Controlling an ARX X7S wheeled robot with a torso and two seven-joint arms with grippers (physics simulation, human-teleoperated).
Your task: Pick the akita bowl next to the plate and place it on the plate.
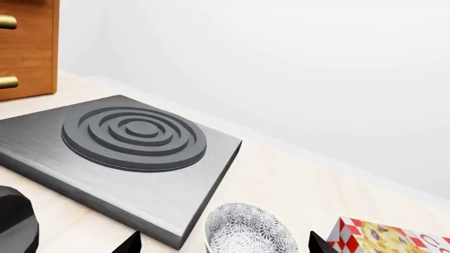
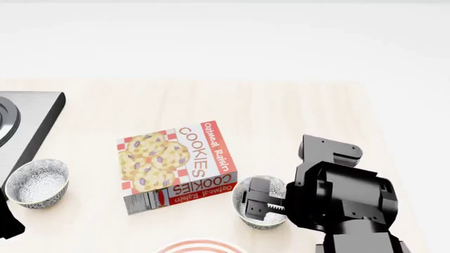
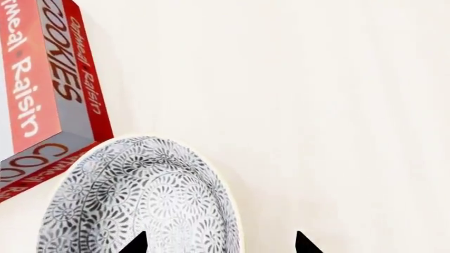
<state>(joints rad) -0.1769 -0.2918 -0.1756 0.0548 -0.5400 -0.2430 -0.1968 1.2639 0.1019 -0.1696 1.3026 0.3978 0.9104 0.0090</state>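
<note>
The akita bowl (image 2: 262,217) (image 3: 140,200), grey-and-white patterned, sits just right of the cookie box and above the plate (image 2: 200,246), whose red-ringed rim peeks in at the head view's bottom edge. My right gripper (image 2: 257,203) (image 3: 220,244) hangs open over this bowl. One fingertip is above its inside and the other outside its rim on the table side. A second identical bowl (image 2: 38,182) (image 1: 250,230) stands far left by the stove. My left gripper (image 1: 225,245) is open, with its fingertips either side of that bowl.
A cookies box (image 2: 176,166) (image 3: 49,89) (image 1: 383,238) lies flat between the two bowls. A grey stove slab (image 1: 134,142) (image 2: 25,118) takes up the left of the table. A wooden drawer unit (image 1: 25,47) stands beyond it, before a white wall.
</note>
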